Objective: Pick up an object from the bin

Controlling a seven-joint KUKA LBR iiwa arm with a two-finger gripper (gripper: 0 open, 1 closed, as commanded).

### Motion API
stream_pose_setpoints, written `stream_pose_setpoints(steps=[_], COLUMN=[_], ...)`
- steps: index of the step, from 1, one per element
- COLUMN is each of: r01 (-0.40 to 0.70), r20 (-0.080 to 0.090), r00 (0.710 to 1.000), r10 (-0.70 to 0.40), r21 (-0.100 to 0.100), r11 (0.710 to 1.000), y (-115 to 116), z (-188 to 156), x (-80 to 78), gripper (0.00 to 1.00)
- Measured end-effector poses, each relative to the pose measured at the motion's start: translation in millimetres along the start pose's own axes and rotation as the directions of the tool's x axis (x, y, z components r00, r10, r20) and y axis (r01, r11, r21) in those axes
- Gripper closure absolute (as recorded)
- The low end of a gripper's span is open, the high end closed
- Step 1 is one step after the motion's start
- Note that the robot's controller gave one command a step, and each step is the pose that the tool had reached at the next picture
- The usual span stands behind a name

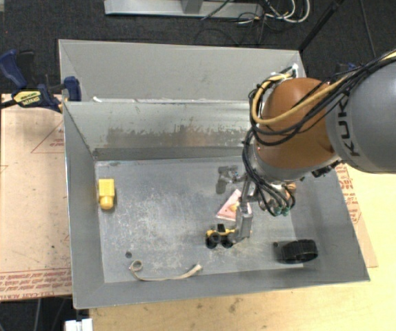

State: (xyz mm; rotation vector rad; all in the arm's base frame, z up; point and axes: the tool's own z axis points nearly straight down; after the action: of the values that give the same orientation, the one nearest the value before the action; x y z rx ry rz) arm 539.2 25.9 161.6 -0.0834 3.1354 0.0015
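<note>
Front of the bin point(81, 205), nearest the camera: a pale thin strip point(167, 274) lies curled along the floor, w/ a small dark ring point(129, 255) just beyond its left end. At front right, a black chunky thing point(296, 251) sits alone, apart from the rest.

Next back, approx. mid-floor and a bit right of centre: a small black-and-yellow thing point(219, 238) lies flat. The gripper point(241, 232) comes down right beside it, on its right side, tip low at the floor and touching or nearly touching it; can't tell which. Can't tell either whether the pincer is released or clenched, and nothing is seen gripped in it.

Just behind that, a pink-and-white card point(228, 209) lies partly under the gripper's stem. Above it hang the cables and the orange wrist cover, w/ the grey arm entering from the right.

Far left, well apart from everything: a yellow block point(106, 193) near the left wall.
</note>
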Motion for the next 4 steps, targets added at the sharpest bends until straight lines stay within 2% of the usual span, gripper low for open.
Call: stream_pose_setpoints(steps=[1, 2, 3, 4], r01=[0.239, 0.001, 0.369, 0.019], r20=[-0.003, -0.004, -0.004, -0.006], r00=[0.971, 1.0, 0.929, 1.0], r10=[-0.239, -0.001, -0.369, -0.019], r21=[-0.001, 0.0, -0.002, 0.001], r11=[0.971, 1.0, 0.93, 1.0], y=[-58, -31, -36, -34], z=[5, 40, 69, 87], x=[11.5, 42.4, 40.6, 53.0], gripper=[0.0, 0.0, 0.0, 1.0])
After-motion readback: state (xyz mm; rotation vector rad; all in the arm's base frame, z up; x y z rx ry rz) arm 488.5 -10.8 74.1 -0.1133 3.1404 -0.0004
